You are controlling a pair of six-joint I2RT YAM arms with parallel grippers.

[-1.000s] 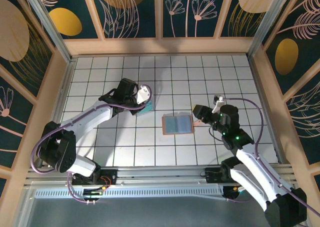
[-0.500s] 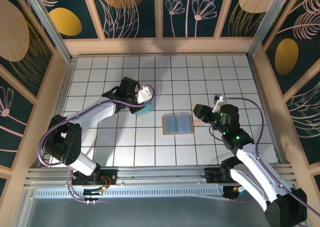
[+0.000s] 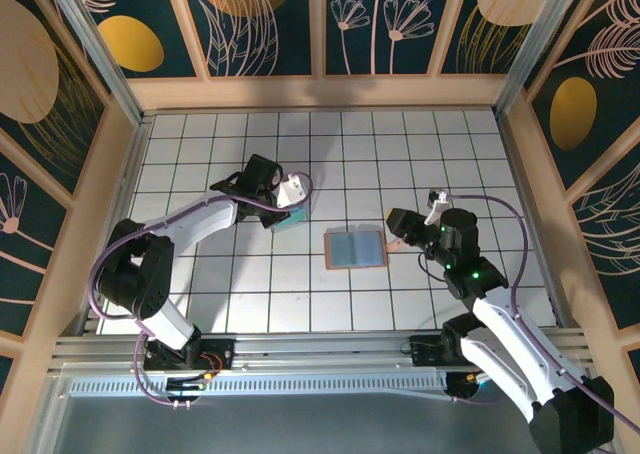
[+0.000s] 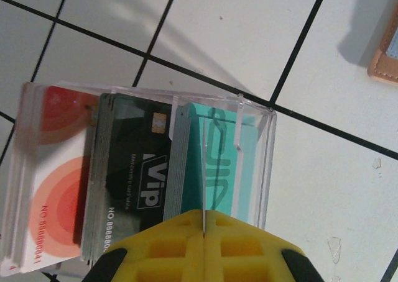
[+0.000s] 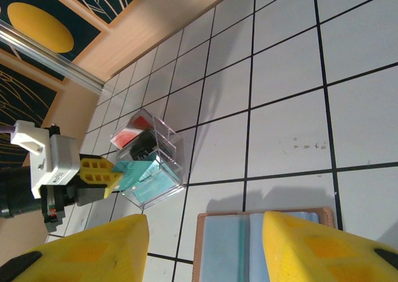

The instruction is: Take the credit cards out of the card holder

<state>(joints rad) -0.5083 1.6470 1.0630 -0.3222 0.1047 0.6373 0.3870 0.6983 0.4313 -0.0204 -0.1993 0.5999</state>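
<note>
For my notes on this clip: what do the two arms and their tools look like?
The left arm and right arm have white links, black joints and a purple cable looped alongside. The right arm shows small green lights. The left tool and right tool have yellow fingers with moulded recesses; a white block sits behind the left tool's.

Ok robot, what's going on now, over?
Left fingers shut at clear card box. Right fingers open by card holder. Holder lies open, flat. Nothing blocking it.
</note>
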